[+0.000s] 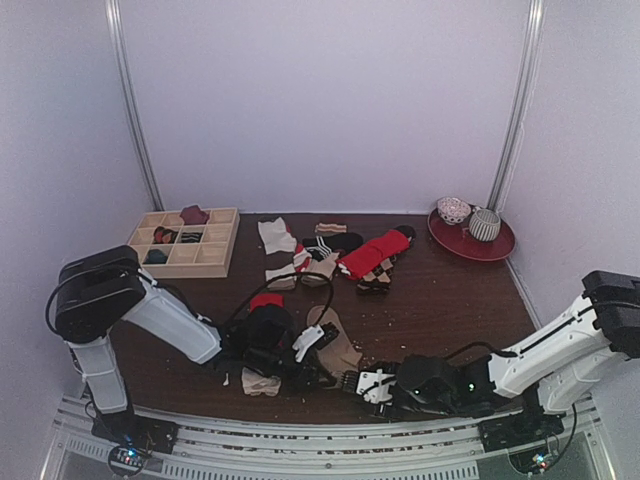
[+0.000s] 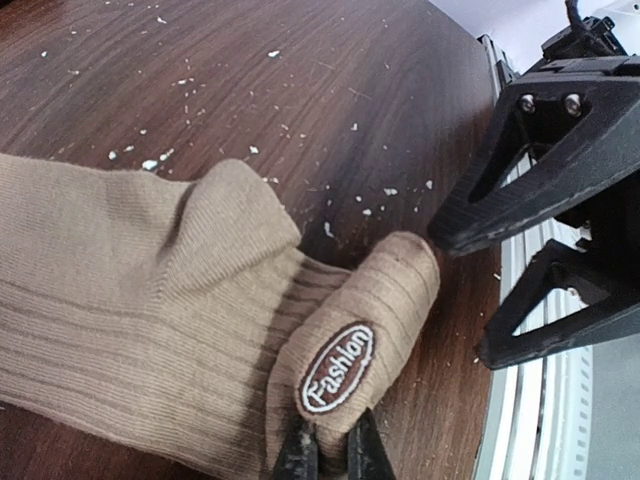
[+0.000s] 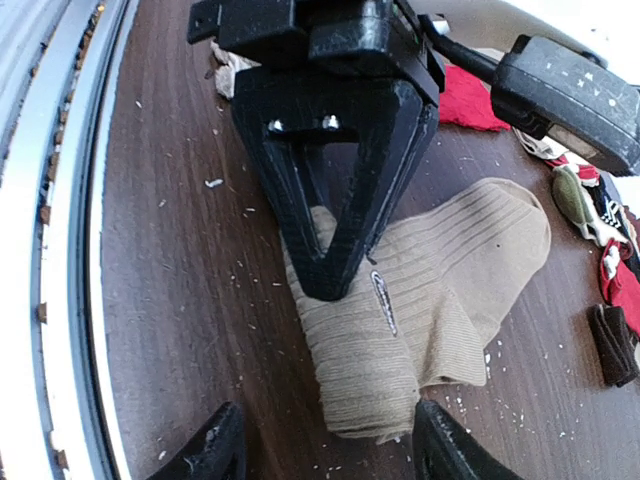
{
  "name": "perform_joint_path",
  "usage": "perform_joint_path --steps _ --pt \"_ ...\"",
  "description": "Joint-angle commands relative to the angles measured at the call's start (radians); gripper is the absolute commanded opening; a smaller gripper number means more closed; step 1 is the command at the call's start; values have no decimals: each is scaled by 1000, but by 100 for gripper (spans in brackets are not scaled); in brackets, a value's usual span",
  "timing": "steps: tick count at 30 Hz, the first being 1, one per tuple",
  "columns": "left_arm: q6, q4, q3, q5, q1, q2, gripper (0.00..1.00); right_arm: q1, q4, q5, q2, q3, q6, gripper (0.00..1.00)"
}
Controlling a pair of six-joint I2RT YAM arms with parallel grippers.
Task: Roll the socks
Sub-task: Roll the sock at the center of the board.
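Top view first: both arms are meeting low over the near part of the surface [image 1: 450, 290], right at the tan sock [image 1: 338, 340]. The left pincer [image 1: 318, 352] is sitting on the sock's near end and the right pincer [image 1: 345, 380] is pointing in just beside it. The red sock [image 1: 265, 300] is lying just to the left, partly under the left arm. Its cream end [image 1: 258, 382] is poking out near the edge, apart from the tan one.

Over to the left wrist: the tan sock's end is turned over into a short roll [image 2: 375, 295], its label [image 2: 338, 367] facing up. The left pincer [image 2: 332, 455] is clenching that roll between tips that are almost together. The right pincer [image 2: 465, 295] is gaping just off the roll's end, not touching.

Right wrist now: the right pincer [image 3: 330, 450] is released, its fingers [image 3: 222, 450] straddling the roll's end, while the left pincer [image 3: 325, 285] is planted on top.

This looks like an early turn, with most of the sock flat. The roll will want to spring open, so the right pincer should be closing on its end before the left lets go. Then roll toward the flat length, tight and straight. The two pincers are crowding each other, so small moves are the safe choice.
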State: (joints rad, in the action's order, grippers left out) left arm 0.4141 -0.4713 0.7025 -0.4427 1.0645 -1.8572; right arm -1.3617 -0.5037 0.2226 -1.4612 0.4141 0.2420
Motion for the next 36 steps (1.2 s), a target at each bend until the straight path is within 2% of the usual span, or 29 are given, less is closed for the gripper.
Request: perform_joint_path --steps 1,9,17,21,24,28,32,36 --pt "13 261 -51 5 -5 -54 0 -8 -78 110 -61 37 80 57" --pt "3 245 -58 -17 -6 -59 0 -7 -54 58 -165 76 62 44" --pt "-28 226 -80 -43 -6 -24 0 56 -26 18 -242 93 -31 24" --pt "-50 218 -92 -41 -6 4 0 99 16 -71 -234 109 -84 10" --pt "-97 230 -105 32 -6 78 18 142 117 -207 -219 149 -146 7" --pt "-166 250 -122 175 -5 249 33 202 346 -405 -217 250 -254 6" --pt "-248 219 -138 250 2 421 39 241 574 -574 -265 357 -359 7" --pt "-333 81 -196 237 21 504 41 262 707 -714 -331 434 -429 7"
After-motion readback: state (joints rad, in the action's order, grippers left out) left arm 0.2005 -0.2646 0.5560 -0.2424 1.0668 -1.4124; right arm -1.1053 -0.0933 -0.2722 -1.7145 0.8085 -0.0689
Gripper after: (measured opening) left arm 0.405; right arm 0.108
